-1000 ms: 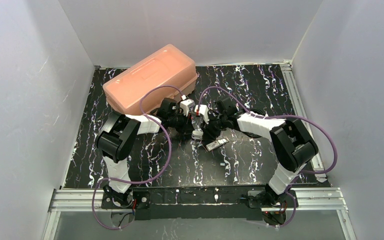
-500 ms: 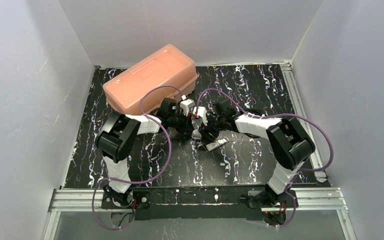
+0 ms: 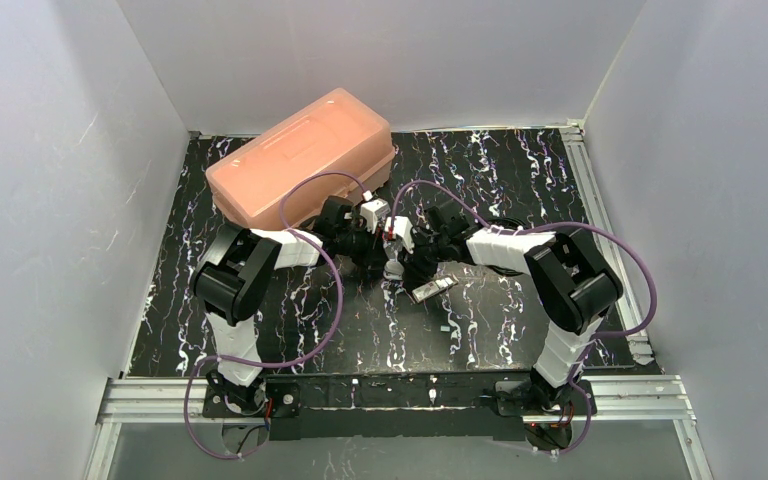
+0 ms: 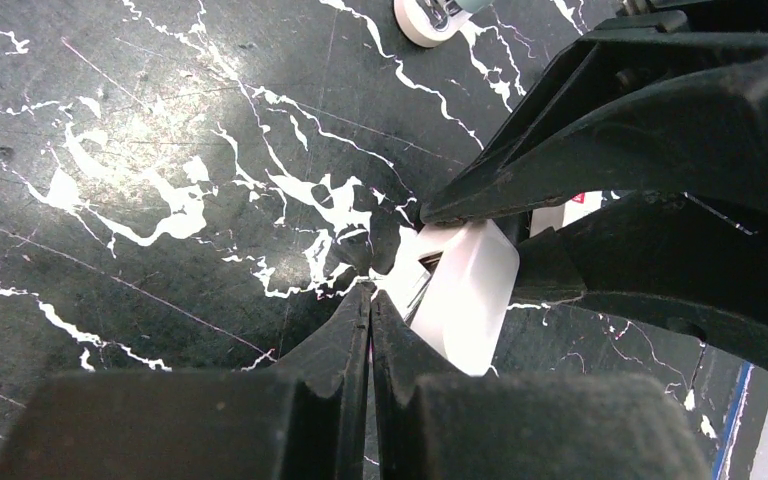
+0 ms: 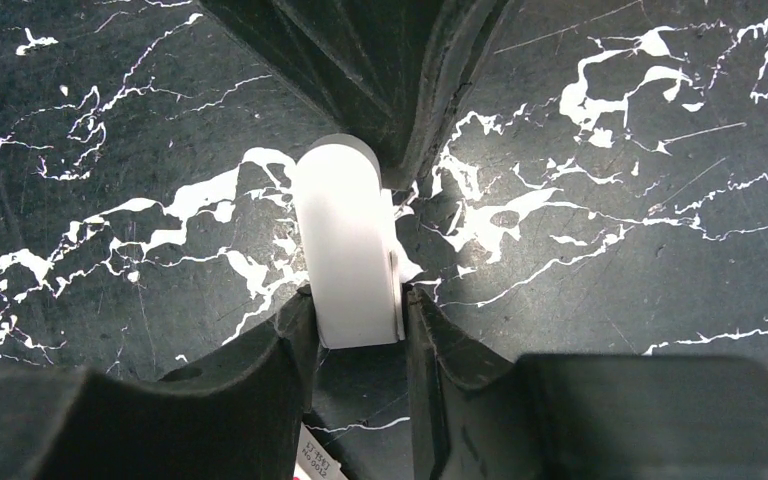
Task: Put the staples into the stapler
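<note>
You had the right pincer (image 5: 358, 296) closed on the white block (image 5: 345, 240), one finger against each long side, with the rounded end pointing away from the wrist. The left pincer (image 4: 370, 300) was shut with nothing visible between its fingers. Its tips sat right at the block's edge, beside a thin grey strip (image 4: 418, 282) (I could not tell what that strip was, or whether the tips touched it).

The stapler (image 3: 432, 289) was in neither pincer. It lay flat on the surface (image 3: 520, 180), just on the near side of the spot where the two pincers met and a little to the right. It was close to them but apart.

Its long axis ran nearly left to right, with the right end swung slightly away from the bases (tan end to the left, silvery end to the right). That put it roughly end-on to both arms rather than broadside to either.

The right pincer was the nearer one, almost alongside the stapler. The left would have had to reach past the block to get there. By my reckoning, the next move depended on drawing back toward the bases and a touch rightward, then meeting the stapler across its narrow width.
</note>
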You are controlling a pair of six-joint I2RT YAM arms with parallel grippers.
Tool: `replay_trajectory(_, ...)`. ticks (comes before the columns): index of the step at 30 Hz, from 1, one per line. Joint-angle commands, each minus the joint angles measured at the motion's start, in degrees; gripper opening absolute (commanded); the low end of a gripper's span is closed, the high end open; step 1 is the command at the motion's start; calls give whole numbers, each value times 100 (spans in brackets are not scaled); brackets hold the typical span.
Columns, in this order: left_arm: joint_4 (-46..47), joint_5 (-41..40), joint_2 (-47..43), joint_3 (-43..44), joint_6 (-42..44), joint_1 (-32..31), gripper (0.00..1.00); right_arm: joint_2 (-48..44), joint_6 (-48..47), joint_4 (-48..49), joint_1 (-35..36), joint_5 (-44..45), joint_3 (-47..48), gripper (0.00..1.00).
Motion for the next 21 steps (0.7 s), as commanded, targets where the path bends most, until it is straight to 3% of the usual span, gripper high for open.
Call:
replay_trajectory(1,-454,183,78,-129,27,-6,4,-27,-89,-3,38,-221,121,19)
replay_trajectory(6,-454,341,-197,-120,92,122,30,-474,-225,-245,47,-174,59,1)
replay_trajectory(12,-626,633,-743,-35,211,287,58,-1288,-262,-572,46,-36,2,1)
replay_trajectory(16,-1030,1067,-1090,199,163,455,70,-1770,-392,-855,41,89,49,1)
replay_trajectory(21,-2039,1291,-1456,697,272,572,74,-1984,-556,-1328,32,149,304,1)
